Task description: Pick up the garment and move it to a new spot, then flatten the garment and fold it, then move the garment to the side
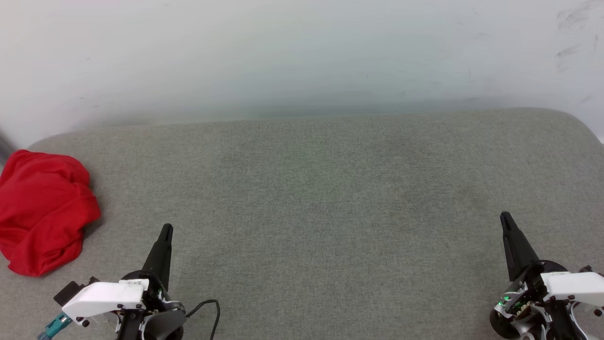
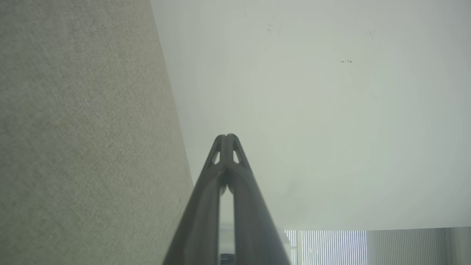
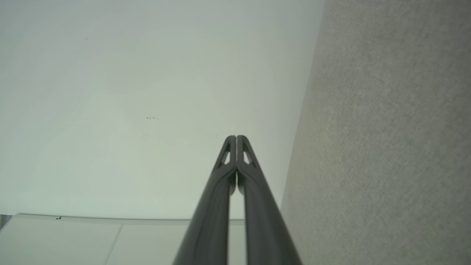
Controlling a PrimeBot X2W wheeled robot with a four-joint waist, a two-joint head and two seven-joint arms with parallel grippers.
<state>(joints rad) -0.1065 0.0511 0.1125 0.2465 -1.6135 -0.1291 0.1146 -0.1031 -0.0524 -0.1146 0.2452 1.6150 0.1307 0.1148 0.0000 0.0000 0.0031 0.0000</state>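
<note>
The garment (image 1: 45, 212) is lying crumpled in a plain bright red heap on the grey cushion (image 1: 330, 203), off to the left of the left gripper (image 1: 166, 230) and apart from it. Both this gripper and the right gripper (image 1: 506, 218) are holding their fingers pressed together, empty.

1 garment (image 1: 45, 212) is lying | 2 grippers are showing: left gripper (image 1: 166, 231), right gripper (image 1: 506, 219) | 1 surface (image 1: 330, 212) is lying beneath | 1 wall (image 1: 302, 56) is standing behind

Soft, even, bright light; faint shadows; blurred claw bases near lens
</note>
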